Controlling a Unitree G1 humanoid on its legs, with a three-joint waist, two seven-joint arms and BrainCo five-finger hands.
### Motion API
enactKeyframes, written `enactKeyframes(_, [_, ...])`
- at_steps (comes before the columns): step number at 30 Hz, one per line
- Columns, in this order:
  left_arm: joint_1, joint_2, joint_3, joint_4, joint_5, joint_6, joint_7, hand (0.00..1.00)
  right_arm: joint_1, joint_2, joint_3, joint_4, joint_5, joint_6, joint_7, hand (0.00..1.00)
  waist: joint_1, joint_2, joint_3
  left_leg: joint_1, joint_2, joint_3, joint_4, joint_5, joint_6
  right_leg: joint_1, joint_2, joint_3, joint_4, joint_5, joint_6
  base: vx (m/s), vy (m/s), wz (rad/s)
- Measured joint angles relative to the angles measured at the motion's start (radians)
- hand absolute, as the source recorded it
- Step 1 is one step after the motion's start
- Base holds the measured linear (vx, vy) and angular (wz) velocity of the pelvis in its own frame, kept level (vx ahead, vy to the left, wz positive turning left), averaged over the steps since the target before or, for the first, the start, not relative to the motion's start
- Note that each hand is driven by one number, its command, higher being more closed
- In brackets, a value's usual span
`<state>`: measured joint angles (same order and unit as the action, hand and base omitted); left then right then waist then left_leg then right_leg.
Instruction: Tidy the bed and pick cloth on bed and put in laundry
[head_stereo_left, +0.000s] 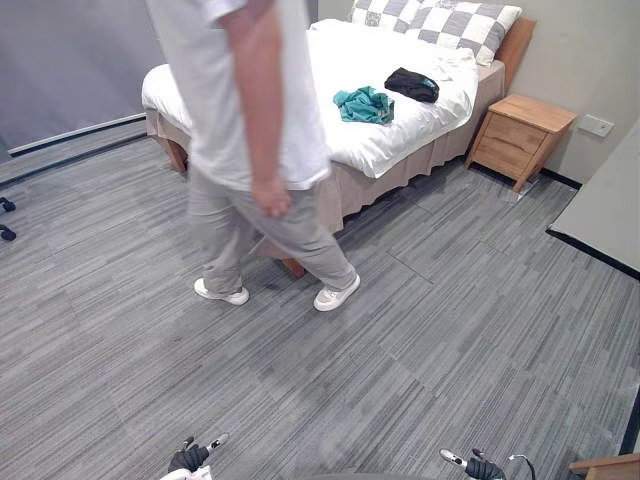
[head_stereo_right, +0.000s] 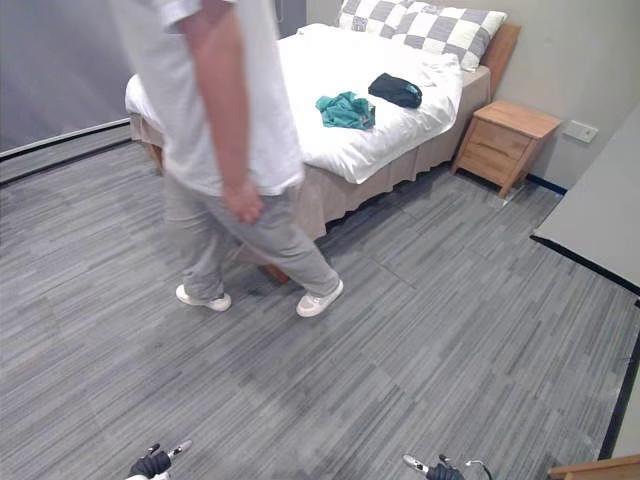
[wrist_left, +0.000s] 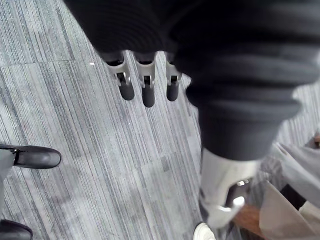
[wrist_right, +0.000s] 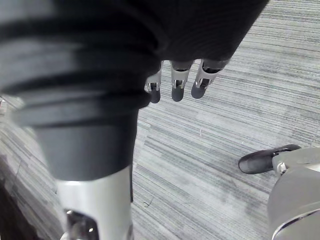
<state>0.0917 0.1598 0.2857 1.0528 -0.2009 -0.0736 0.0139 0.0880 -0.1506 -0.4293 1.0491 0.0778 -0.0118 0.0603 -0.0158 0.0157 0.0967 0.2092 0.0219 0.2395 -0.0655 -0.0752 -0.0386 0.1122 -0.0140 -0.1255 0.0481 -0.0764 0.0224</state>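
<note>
- The bed (head_stereo_left: 400, 142) stands at the far side of the room under a white cover, with its wooden headboard against the wall.
- A teal cloth (head_stereo_left: 363, 104) lies crumpled on the cover near the bed's side edge.
- A black cloth (head_stereo_left: 412, 84) lies just beyond the teal one, closer to the pillows, and the two are apart.
- Two checked pillows (head_stereo_left: 450, 22) lean at the head of the bed.
- A wooden nightstand (head_stereo_left: 520, 135) stands beside the bed's head, with a wall socket (head_stereo_left: 598, 125) on the wall next to it.
- A person (head_stereo_left: 250, 130) in a white shirt, grey trousers and white shoes stands on the grey striped floor (head_stereo_left: 450, 340) between the robot and the bed. The person hides the bed's near corner and part of its foot end.
- Both cloths are in view to the right of the person.
- The left hand (head_stereo_left: 188, 458) is low at the bottom edge, well apart from the bed. Its fingers (wrist_left: 148, 92) hang straight and slightly apart over the floor, holding nothing.
- The right hand (head_stereo_left: 480, 466) is low at the bottom edge too. Its fingers (wrist_right: 176, 90) are likewise relaxed and empty above the floor.
</note>
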Motion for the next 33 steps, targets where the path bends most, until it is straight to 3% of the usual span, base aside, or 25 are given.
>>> enactKeyframes(7, [0.015,-0.028,0.011,-0.001,0.001,-0.005,-0.004,0.0,-0.002,0.042,0.0,-0.001,-0.002,-0.006,0.0,0.0,0.001,0.0,0.001,0.0,-0.001,0.009,-0.002,-0.001,0.001,-0.007,-0.002,0.0,-0.003,-0.003,-0.005,-0.06,-0.023,-0.03])
enactKeyframes(22, [0.016,-0.028,0.008,-0.002,0.003,-0.006,0.004,0.0,0.028,0.042,0.001,-0.004,-0.034,-0.007,-0.002,0.0,0.001,-0.004,-0.001,-0.005,0.001,0.011,-0.004,0.0,0.001,-0.006,0.001,-0.004,-0.011,0.001,-0.011,-0.02,-0.023,0.0])
enactKeyframes(30, [0.0,0.004,-0.03,-0.018,0.0,-0.003,0.004,0.0,0.016,0.043,0.003,-0.004,-0.037,-0.006,-0.001,0.0,0.0,-0.019,0.042,0.002,-0.001,0.017,0.02,-0.005,-0.006,-0.06,-0.018,-0.008,0.14,-0.067,-0.014,-0.04,-0.013,-0.02])
enactKeyframes(33, [0.001,0.006,-0.027,-0.022,-0.001,-0.003,0.006,0.0,0.015,0.042,0.002,-0.002,-0.037,-0.005,-0.001,0.0,0.0,-0.016,0.063,-0.011,0.012,0.039,0.081,-0.045,-0.014,-0.06,-0.017,-0.016,0.152,-0.092,-0.025,-0.1,-0.05,-0.12])
